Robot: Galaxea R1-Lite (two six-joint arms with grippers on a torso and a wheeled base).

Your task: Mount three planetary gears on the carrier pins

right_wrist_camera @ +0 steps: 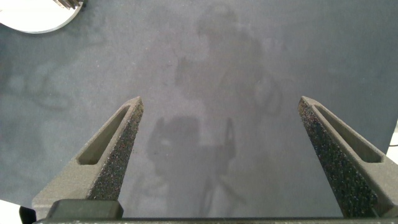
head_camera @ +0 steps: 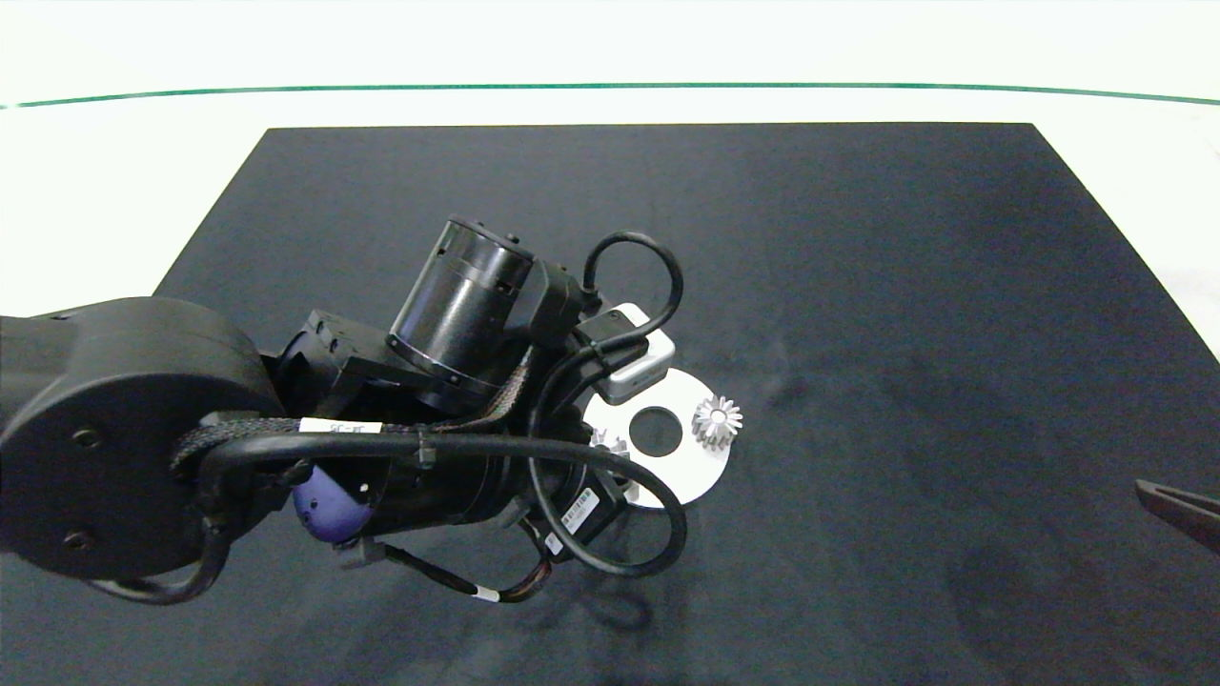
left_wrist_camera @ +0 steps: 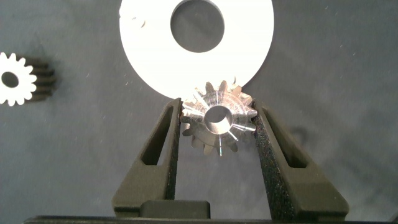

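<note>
Silvery and toothed, one planetary gear (left_wrist_camera: 217, 120) sits clamped between the two grey fingers of the left gripper (left_wrist_camera: 217, 127), right at the rim of the white disc (left_wrist_camera: 149, 59), which lies on the dark mat (head_camera: 858, 286). A second gear (head_camera: 717, 420) stands on the disc beside its central hole, on the side away from the left arm, while a third gear (left_wrist_camera: 13, 79) lies on the mat well apart from the disc. At the mat's right edge the right gripper (right_wrist_camera: 227, 143) hovers with its fingers spread wide and nothing between them.
</note>
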